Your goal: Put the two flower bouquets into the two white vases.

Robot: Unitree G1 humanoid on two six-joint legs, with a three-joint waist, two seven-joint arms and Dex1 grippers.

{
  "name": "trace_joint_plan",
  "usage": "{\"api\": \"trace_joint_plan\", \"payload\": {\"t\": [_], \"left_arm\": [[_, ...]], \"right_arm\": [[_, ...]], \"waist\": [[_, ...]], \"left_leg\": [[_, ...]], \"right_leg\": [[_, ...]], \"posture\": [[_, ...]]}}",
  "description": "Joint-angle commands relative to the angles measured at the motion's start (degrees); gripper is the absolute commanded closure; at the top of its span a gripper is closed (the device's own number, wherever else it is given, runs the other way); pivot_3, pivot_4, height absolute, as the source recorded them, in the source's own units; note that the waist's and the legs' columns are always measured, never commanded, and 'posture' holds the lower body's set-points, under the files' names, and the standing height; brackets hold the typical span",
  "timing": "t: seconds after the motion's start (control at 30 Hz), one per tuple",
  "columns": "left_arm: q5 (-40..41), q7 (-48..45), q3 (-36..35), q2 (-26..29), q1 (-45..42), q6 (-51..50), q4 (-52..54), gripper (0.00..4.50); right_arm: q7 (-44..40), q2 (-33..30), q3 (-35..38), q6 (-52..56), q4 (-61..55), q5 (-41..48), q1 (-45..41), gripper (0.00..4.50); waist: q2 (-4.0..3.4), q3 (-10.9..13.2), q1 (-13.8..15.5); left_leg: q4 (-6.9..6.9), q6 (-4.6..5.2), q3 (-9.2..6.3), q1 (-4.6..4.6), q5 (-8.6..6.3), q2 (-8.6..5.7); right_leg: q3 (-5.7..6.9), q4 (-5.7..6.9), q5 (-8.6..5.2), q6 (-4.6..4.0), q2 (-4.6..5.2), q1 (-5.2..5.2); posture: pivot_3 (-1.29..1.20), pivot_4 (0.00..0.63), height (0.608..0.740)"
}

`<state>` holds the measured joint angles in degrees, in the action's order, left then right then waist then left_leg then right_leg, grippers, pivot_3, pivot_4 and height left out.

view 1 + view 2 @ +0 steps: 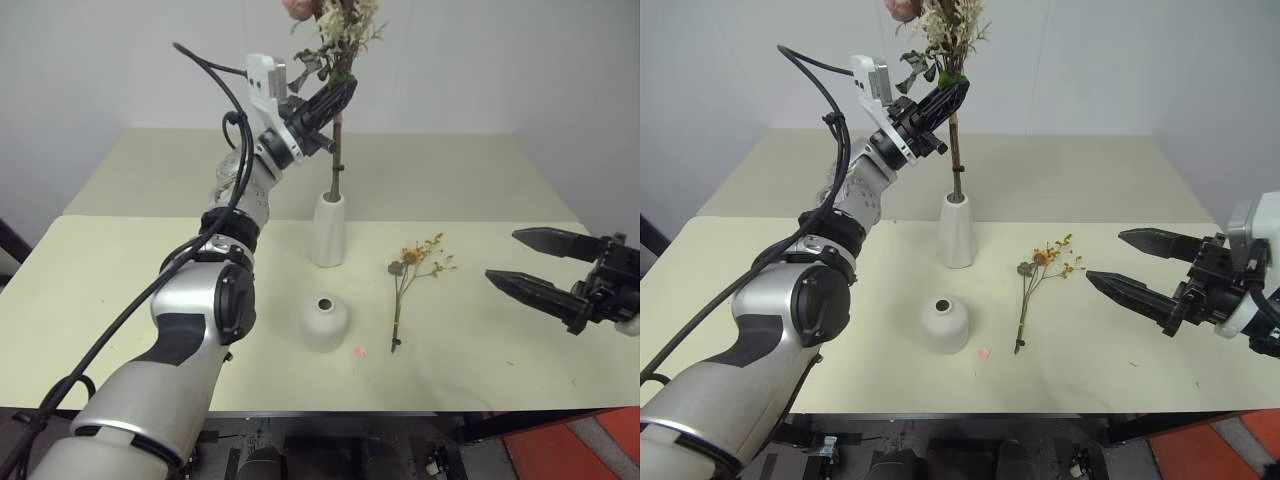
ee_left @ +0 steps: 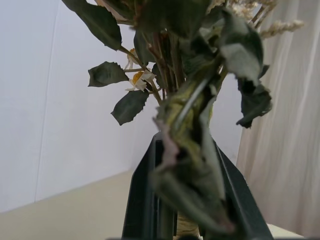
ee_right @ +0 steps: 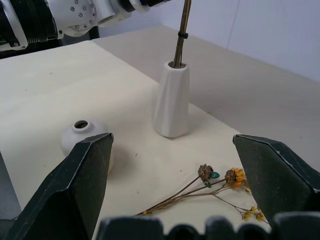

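The fuller bouquet has a pink rose at the top, cream sprigs and dark green, dried, curled leaves, all on a thin brown stem bundle. Its long axis runs near vertical: blooms up, stem end down inside the mouth of the tall vase. The left gripper is clamped shut on this bouquet just below the leaves, well above the vase mouth (in the left wrist view the black fingers flank the stems and leaves).

The tall vase is a matte white tapered cone and stands upright about mid-bench, a bit toward the far edge. The squat vase is white and rounded w/ a small dark hole on top; it stands upright nearer the front edge, just in front of the tall one.

The sparse bouquet is a thin brown stem w/ small orange-yellow blossoms and a couple of dull, greyish heads. It lies flat on the bench, to the right of both vases and apart from them. Its long axis runs roughly front to back: cut end toward the front edge, blossoms toward the far edge, leaning slightly right.

The right gripper hovers near the bench's right edge, jaws spread wide, holding nothing and pointing left toward the sparse bouquet.
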<state>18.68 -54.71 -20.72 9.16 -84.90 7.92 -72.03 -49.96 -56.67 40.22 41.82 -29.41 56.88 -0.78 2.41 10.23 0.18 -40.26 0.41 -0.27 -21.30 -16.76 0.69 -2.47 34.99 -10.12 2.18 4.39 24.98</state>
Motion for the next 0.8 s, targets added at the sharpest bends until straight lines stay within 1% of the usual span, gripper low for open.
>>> {"api": "trace_joint_plan", "payload": {"t": [0.03,0.8], "left_arm": [[-0.83,-0.12,0.70,0.03,-0.30,2.02,0.57,4.34],[-2.94,-0.05,3.06,-0.25,4.48,1.97,1.14,4.34]], "right_arm": [[-0.26,-0.95,2.60,0.01,-0.61,0.75,-0.04,0.00],[-1.47,-1.27,3.32,0.11,-0.52,0.90,0.90,0.00]], "waist": [[0.00,0.00,0.00],[0.00,0.00,0.04]], "left_leg": [[0.00,0.00,0.00,0.00,0.00,0.00],[0.00,0.00,0.00,-0.01,0.00,0.00]], "right_leg": [[0.00,0.00,0.00,0.00,0.00,0.00],[0.00,0.01,0.00,0.00,0.01,0.00]], "posture": [[0.00,0.150,0.740],[0.00,0.150,0.740]]}}
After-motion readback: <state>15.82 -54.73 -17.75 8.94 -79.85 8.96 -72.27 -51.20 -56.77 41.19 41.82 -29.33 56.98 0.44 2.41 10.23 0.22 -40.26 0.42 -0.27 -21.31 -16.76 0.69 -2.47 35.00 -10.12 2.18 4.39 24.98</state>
